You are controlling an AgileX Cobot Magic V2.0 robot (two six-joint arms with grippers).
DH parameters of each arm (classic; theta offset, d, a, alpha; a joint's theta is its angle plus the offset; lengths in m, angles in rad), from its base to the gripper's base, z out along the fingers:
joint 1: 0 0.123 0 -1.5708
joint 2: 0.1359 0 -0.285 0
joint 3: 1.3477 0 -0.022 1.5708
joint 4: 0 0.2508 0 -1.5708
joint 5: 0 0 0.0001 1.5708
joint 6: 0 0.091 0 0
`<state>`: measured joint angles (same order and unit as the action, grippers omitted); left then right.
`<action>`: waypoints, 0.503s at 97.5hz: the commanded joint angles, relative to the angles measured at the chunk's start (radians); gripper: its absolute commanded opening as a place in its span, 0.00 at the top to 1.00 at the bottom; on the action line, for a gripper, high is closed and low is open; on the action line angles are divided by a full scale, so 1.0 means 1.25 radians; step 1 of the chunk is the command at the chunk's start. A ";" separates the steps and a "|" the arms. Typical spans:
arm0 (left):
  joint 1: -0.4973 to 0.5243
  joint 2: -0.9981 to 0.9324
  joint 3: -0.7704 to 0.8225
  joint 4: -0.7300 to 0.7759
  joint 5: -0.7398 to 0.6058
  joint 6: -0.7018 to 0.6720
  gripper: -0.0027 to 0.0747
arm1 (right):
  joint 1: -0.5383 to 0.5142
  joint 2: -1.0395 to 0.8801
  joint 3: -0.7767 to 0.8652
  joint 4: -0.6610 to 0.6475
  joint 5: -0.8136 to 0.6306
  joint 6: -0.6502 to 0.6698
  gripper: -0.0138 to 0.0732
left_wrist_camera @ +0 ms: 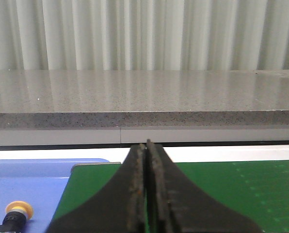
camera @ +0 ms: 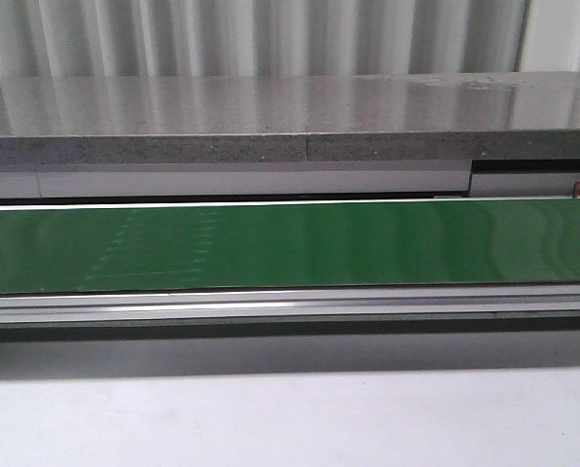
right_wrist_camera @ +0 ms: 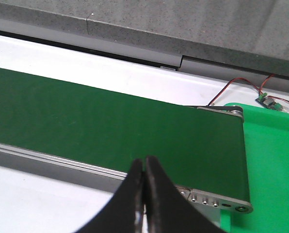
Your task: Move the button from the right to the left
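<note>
The button (left_wrist_camera: 16,213) shows only in the left wrist view: a yellow round head on a dark body, lying in a blue tray (left_wrist_camera: 33,182) beside the end of the green conveyor belt (left_wrist_camera: 222,189). My left gripper (left_wrist_camera: 145,145) is shut and empty, its tips over the belt's end, apart from the button. My right gripper (right_wrist_camera: 144,162) is shut and empty above the near rail of the belt (right_wrist_camera: 110,131), close to its other end. Neither gripper shows in the front view, where the belt (camera: 290,243) lies bare.
A grey speckled stone ledge (camera: 290,126) runs behind the belt. A green tray (right_wrist_camera: 275,160) lies past the belt's end in the right wrist view, with a small circuit board and red wires (right_wrist_camera: 265,99) behind it. White tabletop (camera: 290,418) lies in front.
</note>
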<state>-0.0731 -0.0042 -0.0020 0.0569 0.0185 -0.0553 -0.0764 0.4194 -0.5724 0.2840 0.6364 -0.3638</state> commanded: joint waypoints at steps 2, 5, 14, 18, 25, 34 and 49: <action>0.004 -0.029 0.019 0.001 -0.056 -0.010 0.99 | 0.001 0.002 -0.022 0.008 -0.052 -0.004 0.92; 0.004 -0.029 0.019 -0.002 -0.056 -0.010 0.99 | 0.001 0.002 -0.022 0.008 -0.052 -0.004 0.92; 0.004 -0.029 0.019 -0.005 -0.058 -0.010 0.99 | 0.001 0.002 -0.022 0.008 -0.052 -0.004 0.92; 0.004 -0.029 0.019 -0.005 -0.058 -0.010 0.99 | 0.001 0.002 -0.022 0.008 -0.052 -0.004 0.92; 0.004 -0.029 0.019 -0.005 -0.058 -0.010 0.99 | 0.001 0.002 -0.022 0.008 -0.052 -0.004 0.92; 0.004 -0.029 0.019 -0.005 -0.058 -0.010 0.99 | 0.001 0.002 -0.022 0.008 -0.052 -0.004 0.92; 0.004 -0.029 0.019 -0.005 -0.058 -0.010 0.99 | 0.001 0.002 -0.022 0.008 -0.052 -0.004 0.92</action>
<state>-0.0731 -0.0042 -0.0020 0.0569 0.0206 -0.0553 -0.0764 0.4194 -0.5724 0.2840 0.6364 -0.3638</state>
